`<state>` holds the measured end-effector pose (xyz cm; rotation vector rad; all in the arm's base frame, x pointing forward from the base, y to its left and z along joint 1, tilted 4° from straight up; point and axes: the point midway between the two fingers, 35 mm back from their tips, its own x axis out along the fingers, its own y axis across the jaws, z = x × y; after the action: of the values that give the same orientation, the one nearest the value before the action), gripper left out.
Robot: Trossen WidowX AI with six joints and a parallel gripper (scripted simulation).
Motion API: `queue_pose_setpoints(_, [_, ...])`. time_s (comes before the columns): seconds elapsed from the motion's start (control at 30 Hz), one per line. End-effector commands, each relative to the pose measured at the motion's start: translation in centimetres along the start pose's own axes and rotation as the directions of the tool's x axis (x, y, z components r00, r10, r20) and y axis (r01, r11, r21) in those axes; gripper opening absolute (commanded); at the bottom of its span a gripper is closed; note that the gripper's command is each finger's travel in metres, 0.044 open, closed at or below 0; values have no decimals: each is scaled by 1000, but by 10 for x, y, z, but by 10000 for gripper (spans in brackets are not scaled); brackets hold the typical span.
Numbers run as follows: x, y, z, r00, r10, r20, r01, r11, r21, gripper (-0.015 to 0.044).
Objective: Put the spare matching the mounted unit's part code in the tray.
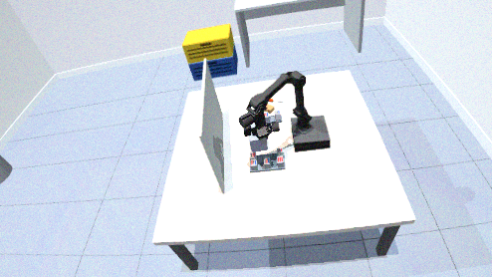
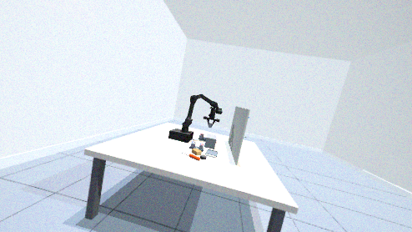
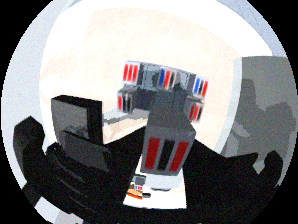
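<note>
My gripper (image 1: 262, 133) (image 2: 211, 122) (image 3: 164, 132) is shut on a grey spare block (image 3: 165, 156) and holds it raised above the table. The block's label shows red, black and red stripes. The dark rack (image 1: 269, 169) (image 3: 150, 76) holds several spares with other striped labels, including one with three red stripes (image 3: 131, 73) and one in blue, red and black (image 3: 167, 78). A grey box (image 1: 258, 145) (image 2: 210, 143), apparently the mounted unit, stands beside the rack under the gripper; its back code is not readable. The shallow pale tray (image 2: 212, 153) lies beyond it.
A tall grey panel (image 1: 214, 135) (image 2: 239, 133) (image 3: 265, 115) stands along one side. The arm's black base (image 1: 311, 135) (image 2: 180, 134) is opposite. An orange item (image 2: 194, 157), a tan block (image 2: 197, 151), a dark item (image 2: 203, 157) and small grey blocks (image 2: 201, 146) lie near the tray.
</note>
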<state>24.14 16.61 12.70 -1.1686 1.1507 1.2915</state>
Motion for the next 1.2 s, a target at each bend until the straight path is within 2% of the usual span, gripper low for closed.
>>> queue_pose_setpoints(0.0, [-2,-12,-12,1000,-9,-9,9,1000,2,0])
queue_pose_setpoints(0.6, [-7,-70,-97,999,-22,-32,23,999,36,0])
queue_pose_setpoints(1.17, [-10,-101,-197,999,-18,-38,19,999,32,0])
